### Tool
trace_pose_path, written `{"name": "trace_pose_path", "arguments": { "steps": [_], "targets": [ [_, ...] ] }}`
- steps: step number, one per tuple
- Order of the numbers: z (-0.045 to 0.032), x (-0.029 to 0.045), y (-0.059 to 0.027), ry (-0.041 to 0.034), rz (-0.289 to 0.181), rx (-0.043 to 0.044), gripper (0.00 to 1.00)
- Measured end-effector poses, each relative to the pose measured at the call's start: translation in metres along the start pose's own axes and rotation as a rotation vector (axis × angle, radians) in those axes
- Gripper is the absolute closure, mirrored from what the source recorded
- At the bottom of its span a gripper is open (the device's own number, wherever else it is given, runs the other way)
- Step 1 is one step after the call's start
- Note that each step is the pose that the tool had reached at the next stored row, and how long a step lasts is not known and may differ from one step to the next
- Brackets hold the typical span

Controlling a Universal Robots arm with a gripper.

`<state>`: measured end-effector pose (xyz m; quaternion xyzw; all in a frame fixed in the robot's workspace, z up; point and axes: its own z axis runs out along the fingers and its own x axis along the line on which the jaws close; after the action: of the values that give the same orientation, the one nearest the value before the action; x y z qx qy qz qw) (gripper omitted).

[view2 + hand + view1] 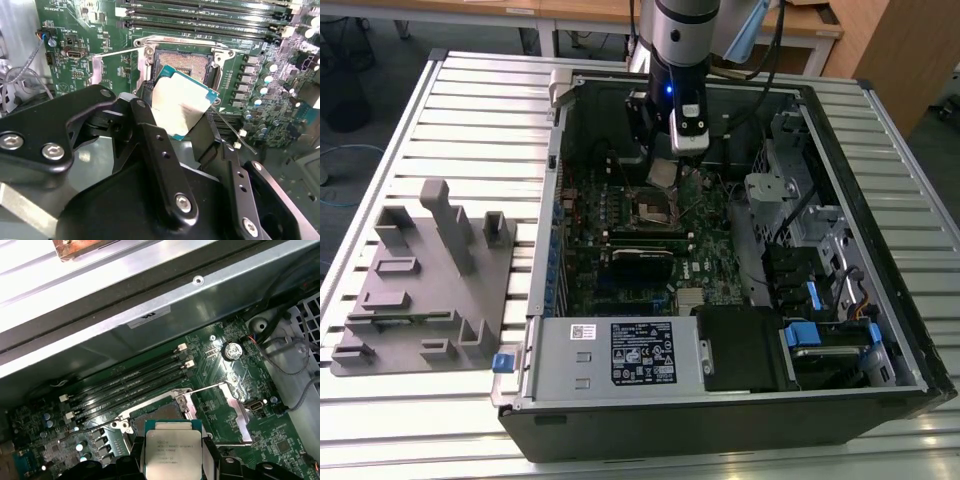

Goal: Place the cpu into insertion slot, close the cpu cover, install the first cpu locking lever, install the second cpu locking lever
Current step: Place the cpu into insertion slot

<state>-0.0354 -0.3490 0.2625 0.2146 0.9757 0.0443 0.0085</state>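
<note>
The cpu (182,102) is a small square chip with a silver top, and my gripper (175,124) is shut on it, one black finger on each side. It hangs tilted just above the open insertion slot (189,62) on the green motherboard. In the first wrist view the cpu (172,450) sits between the fingers in front of the slot (157,412). The cpu cover (239,410), a thin silvery frame, is swung open to one side of the slot. A thin locking lever (235,131) sticks out loose on the other side. In the exterior view the gripper (663,180) is over the slot (655,208).
The open computer case (550,230) lies on a slatted metal table (470,120). A silver power-supply box (620,350) fills the case's near side. Memory slots (130,377) run beside the socket. A grey fixture block (420,280) stands at the exterior view's left. Cables and drive bays (820,260) are at the right.
</note>
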Motion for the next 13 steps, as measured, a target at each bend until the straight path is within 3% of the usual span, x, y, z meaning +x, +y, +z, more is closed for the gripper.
{"name": "trace_pose_path", "arguments": {
  "steps": [10, 13],
  "targets": [
    [0.0, 0.0001, 0.0, -0.0003, 0.003, 0.0001, 0.46],
    [0.0, 0.0001, 0.0, -0.0032, 0.035, -0.0001, 0.46]
  ]
}}
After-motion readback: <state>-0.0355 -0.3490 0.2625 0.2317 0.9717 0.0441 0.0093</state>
